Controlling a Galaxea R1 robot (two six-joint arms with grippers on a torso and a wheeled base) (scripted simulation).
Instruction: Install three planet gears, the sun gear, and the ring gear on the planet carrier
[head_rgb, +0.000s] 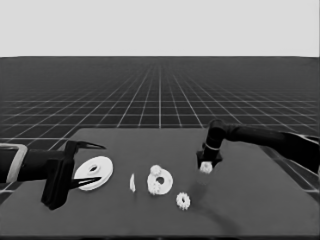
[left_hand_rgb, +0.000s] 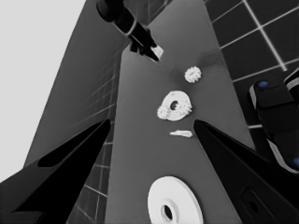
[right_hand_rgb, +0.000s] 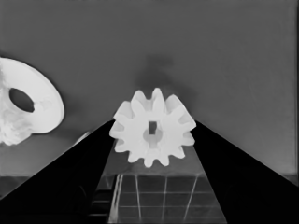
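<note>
My right gripper (head_rgb: 206, 164) hangs low over the table, right of the smaller round part (head_rgb: 161, 181), and is shut on a small toothed gear (right_hand_rgb: 153, 135). Two gears (head_rgb: 156, 170) sit on the smaller round part, which also shows in the right wrist view (right_hand_rgb: 42, 109). One more loose gear (head_rgb: 183, 200) lies in front, between that part and the gripper. The larger round part (head_rgb: 95, 172) lies flat at the left, under the fingers of my waiting left gripper (head_rgb: 100, 164), which is open and not holding it. I cannot tell a sun gear from the planet gears.
A thin white piece (head_rgb: 132, 182) lies between the two round parts. Seen from the left wrist, dark machinery with blue lights (left_hand_rgb: 275, 116) stands past the table's edge. The table's front edge runs well below the loose gear.
</note>
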